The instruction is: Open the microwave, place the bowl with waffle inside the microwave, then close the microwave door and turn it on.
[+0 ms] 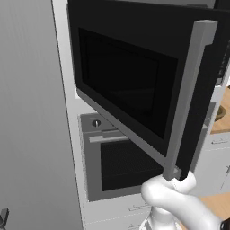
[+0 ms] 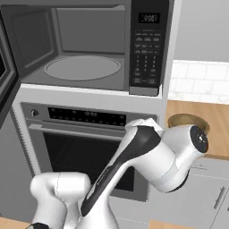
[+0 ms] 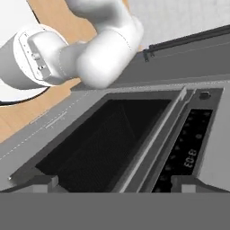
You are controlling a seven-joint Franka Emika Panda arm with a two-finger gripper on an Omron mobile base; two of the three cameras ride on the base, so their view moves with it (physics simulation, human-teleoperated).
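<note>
Microwave door (image 1: 134,85) swung open.
We see its handle (image 1: 188,99) running vertically, right of frame; gripper (image 3: 114,182) fingers apart, empty.

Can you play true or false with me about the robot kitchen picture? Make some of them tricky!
1. The microwave door is swung open. True.
2. The bowl with waffle is inside the microwave. False: the bowl sits on the wooden counter to the right, and the round plate inside the microwave has nothing on it.
3. An oven sits right under the microwave. True.
4. The robot's fingers are squeezing the bowl. False: the fingers are spread apart and hold nothing.
5. The microwave's buttons are on its left side. False: the button panel is on the right side, next to the opening.
</note>
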